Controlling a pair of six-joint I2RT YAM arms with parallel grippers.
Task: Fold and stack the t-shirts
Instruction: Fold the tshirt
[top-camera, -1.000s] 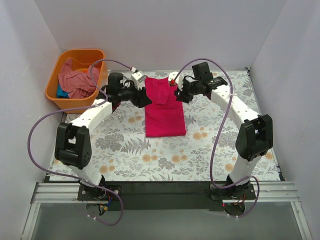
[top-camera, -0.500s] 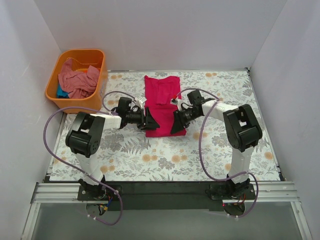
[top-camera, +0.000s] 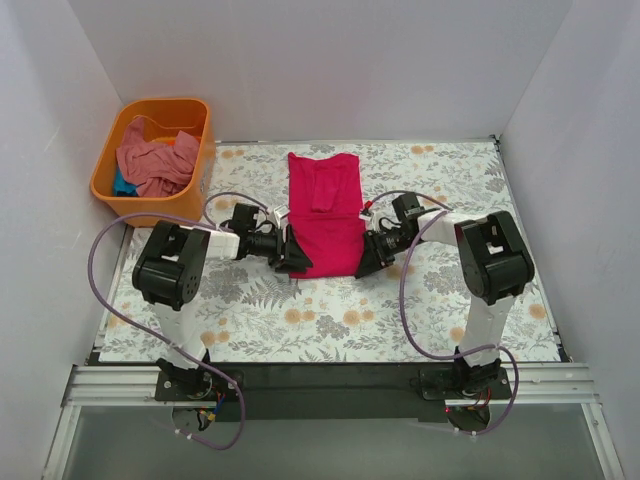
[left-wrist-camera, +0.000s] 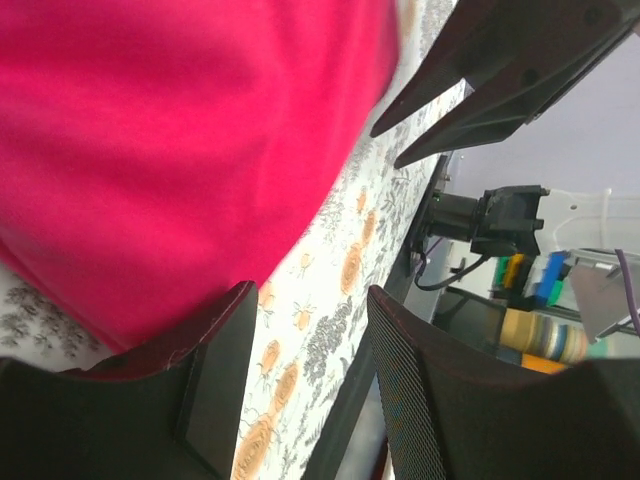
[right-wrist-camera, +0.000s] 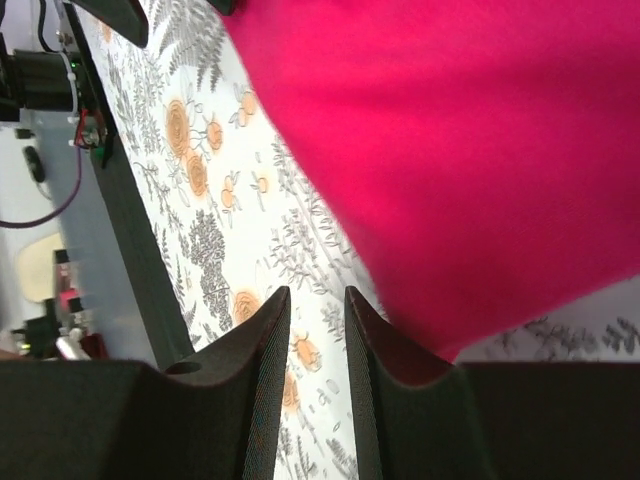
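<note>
Looking down, you are seeing the crimson shirt (top-camera: 325, 225) lying flat as a long folded strip. It is running from the far edge of the tabletop toward the middle, with a smaller fold lying on its far half. Your left claw (top-camera: 290, 255) is sitting low at the strip's near left corner. Its fingers (left-wrist-camera: 215, 380) are standing well apart, with only the flowered cloth (top-camera: 300, 320) showing between them, and the hem is lying just against one fingertip. Your right claw (top-camera: 368, 262) is sitting at the near right corner. Its fingers (right-wrist-camera: 390, 380) are parted by a narrow slot showing cloth, not shirt, and the shirt corner is ending just beside one finger. At the far left corner, the orange tub (top-camera: 150, 207) is holding a crumpled salmon shirt (top-camera: 150, 165), with a bit of teal shirt (top-camera: 122, 186) peeking out beneath.
</note>
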